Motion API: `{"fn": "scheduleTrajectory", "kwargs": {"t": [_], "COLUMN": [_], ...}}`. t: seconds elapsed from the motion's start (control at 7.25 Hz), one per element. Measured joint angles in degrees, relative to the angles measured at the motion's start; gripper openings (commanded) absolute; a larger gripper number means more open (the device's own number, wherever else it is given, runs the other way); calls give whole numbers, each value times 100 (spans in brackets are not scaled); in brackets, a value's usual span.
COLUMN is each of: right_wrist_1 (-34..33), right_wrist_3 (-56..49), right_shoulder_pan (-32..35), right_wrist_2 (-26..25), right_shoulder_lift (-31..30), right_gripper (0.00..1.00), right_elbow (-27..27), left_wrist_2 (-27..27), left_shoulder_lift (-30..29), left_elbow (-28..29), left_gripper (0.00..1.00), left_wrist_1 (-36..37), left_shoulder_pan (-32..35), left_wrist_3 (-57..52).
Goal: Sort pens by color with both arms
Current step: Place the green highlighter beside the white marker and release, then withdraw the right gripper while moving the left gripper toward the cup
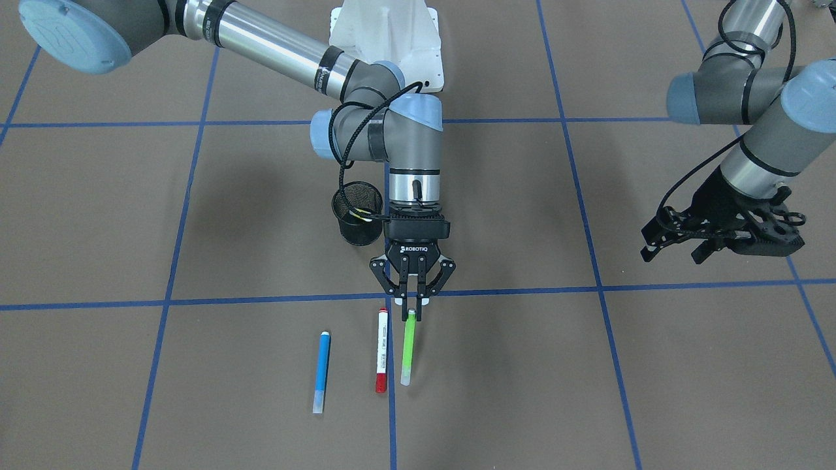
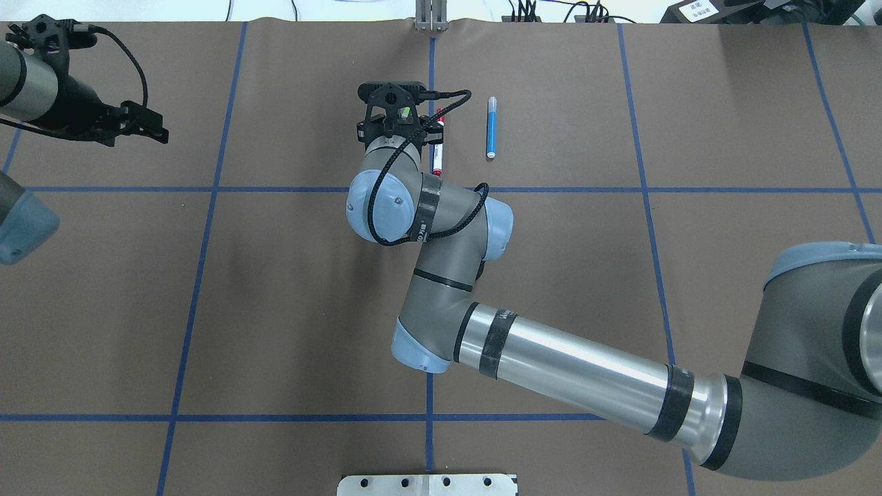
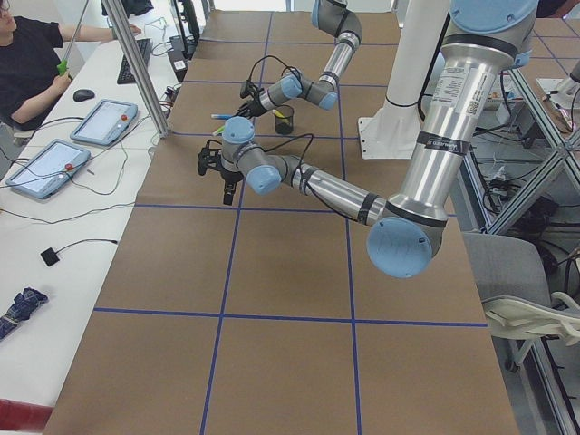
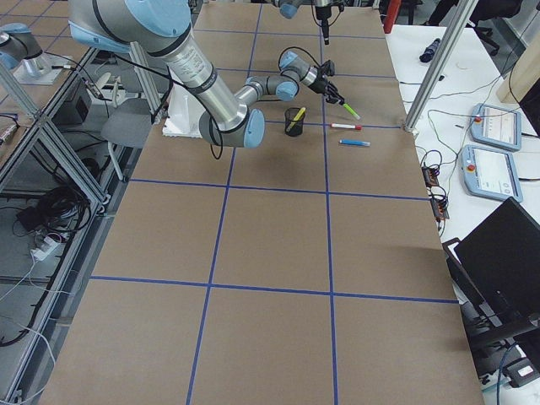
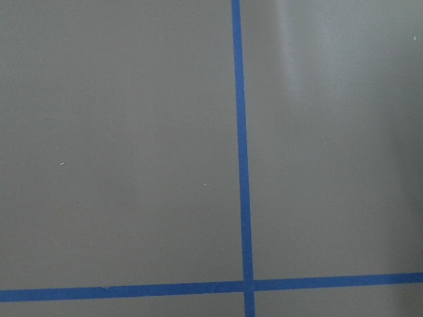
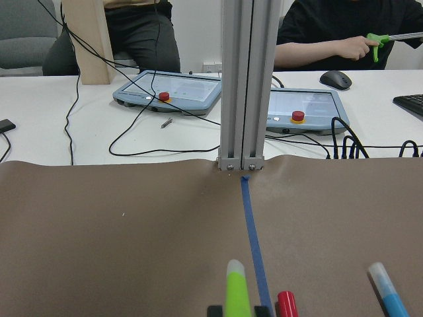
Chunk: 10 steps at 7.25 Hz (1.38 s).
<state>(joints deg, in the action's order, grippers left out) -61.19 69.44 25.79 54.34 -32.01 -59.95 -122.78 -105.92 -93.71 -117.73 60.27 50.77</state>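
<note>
My right gripper [image 1: 412, 308] is shut on one end of the green pen [image 1: 408, 349], which sticks out toward the table's far edge; it also shows in the right wrist view [image 6: 236, 290]. The white pen with the red cap [image 1: 382, 349] lies just beside it on the table, and the blue pen [image 1: 321, 372] lies further over. The yellow pen [image 1: 363, 215] stands inside the black mesh cup [image 1: 356, 225] behind the right wrist. My left gripper [image 1: 673, 254] is open and empty, held above bare table far to the side; it also shows in the overhead view [image 2: 148, 124].
Blue tape lines [image 5: 241, 165] divide the brown table. An aluminium post [image 6: 242, 79] stands at the far edge, with tablets [image 6: 168, 89] and seated operators behind it. The white robot base [image 1: 392, 39] is at the near edge. The right arm's wrist [image 2: 448, 227] hangs over the table's middle.
</note>
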Motion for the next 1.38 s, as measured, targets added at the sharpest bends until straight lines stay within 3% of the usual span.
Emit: {"fn": "scheduleTrajectory", "kwargs": {"t": [0.14, 0.83, 1.1, 1.38], "right_wrist_1": [13, 18, -6, -157], "right_wrist_3": [-12, -244, -458, -639], "right_shoulder_pan": [-16, -43, 216, 815], "right_wrist_2": [-2, -47, 538, 1594], "right_shoulder_lift": [-10, 52, 87, 73], "right_gripper": [99, 100, 100, 100], "right_elbow": [12, -178, -668, -1098], "left_wrist_2": [0, 0, -27, -237], "left_shoulder_lift": [0, -40, -238, -547], "left_elbow": [50, 95, 56, 3], "left_gripper": [99, 99, 99, 99], "left_wrist_1": [-67, -125, -51, 157], "left_shoulder_pan": [2, 5, 10, 30], "left_wrist_3": [2, 19, 76, 174]}}
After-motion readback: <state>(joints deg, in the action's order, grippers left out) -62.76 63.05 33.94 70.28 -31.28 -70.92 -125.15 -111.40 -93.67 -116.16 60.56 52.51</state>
